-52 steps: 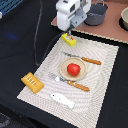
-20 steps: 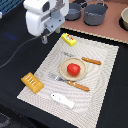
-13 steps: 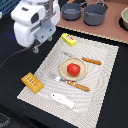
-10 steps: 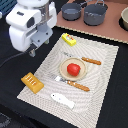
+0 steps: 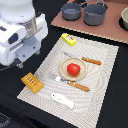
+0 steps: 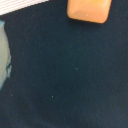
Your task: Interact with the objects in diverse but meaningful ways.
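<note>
- A striped woven mat (image 5: 100,70) lies on a black table (image 5: 20,107); it is the landmark.
- At the mat's centre, a round tan plate (image 5: 64,71) holds a glossy red ball (image 5: 73,69).
- A ridged orange loaf (image 5: 32,82) sits on the mat's edge nearest the white arm (image 5: 20,32).
- A yellow packet (image 5: 69,39) with a red-white mark, unreadable, lies at the mat's corner toward two grey pots (image 5: 85,12).
- A white fish-shaped piece (image 5: 62,100) rests at the mat's opposite edge.
- Gripper fingers are open.
</note>
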